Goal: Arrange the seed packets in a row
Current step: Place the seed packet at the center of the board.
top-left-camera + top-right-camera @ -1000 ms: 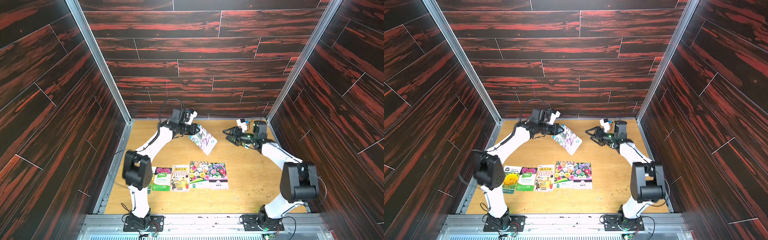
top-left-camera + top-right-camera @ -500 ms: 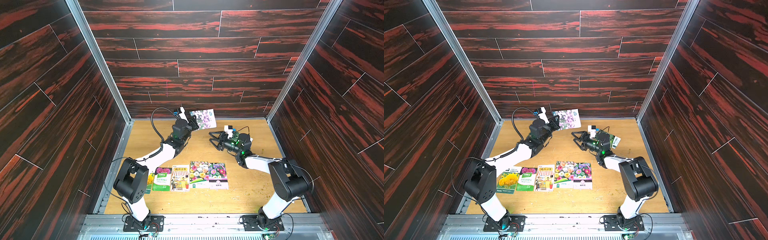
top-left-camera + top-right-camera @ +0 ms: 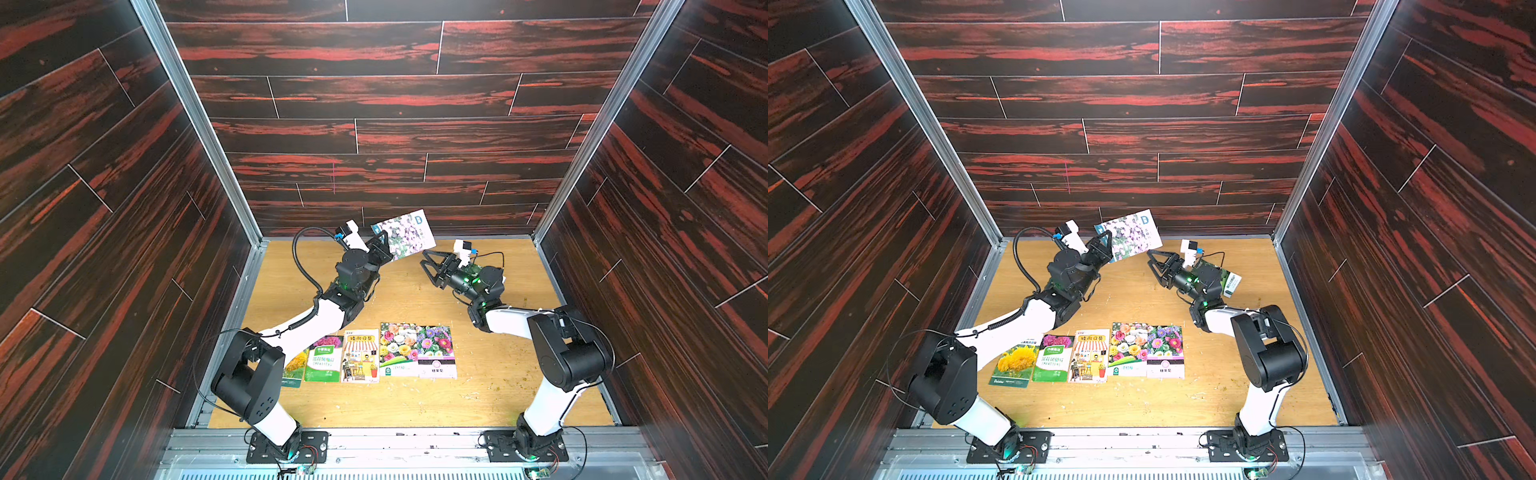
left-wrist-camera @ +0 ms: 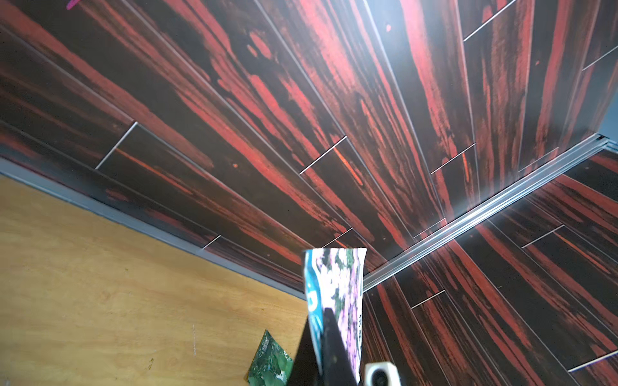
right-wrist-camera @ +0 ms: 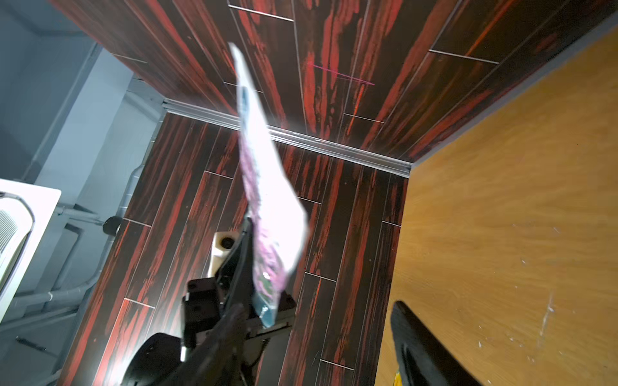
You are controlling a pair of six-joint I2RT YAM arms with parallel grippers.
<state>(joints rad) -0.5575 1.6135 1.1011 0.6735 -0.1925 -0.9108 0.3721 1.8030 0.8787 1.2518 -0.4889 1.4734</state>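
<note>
Left hand (image 3: 384,246) is pinching the lilac-flower packet (image 3: 404,235) by one short edge, fingers pressed together on it. The packet is standing up in the air, leaning toward the back wall (image 3: 374,137), well clear of the surface (image 3: 490,390). The left arm is stretching forward and upward from its base.

Right hand (image 3: 429,268) is hovering spread, with nothing between its fingers. It is pointing at the held packet's lower corner, near it but apart. The right arm is bending sharply at the elbow, its forearm running high over the surface.

Five packets (image 3: 1090,355) are lying flat in a row near the front, side edges touching. The sunflower packet (image 3: 1015,363) is sitting at the left end, partly covered by the left arm in a top view. A green packet (image 3: 1230,283) is peeking out from under the right wrist.

The surface is a yellow wood board with crumbs scattered on it. Dark red-streaked panels are closing it in on three sides, with metal rails (image 3: 598,124) running up the corners. Open board is showing to the right of the row, and between the row and the back wall.
</note>
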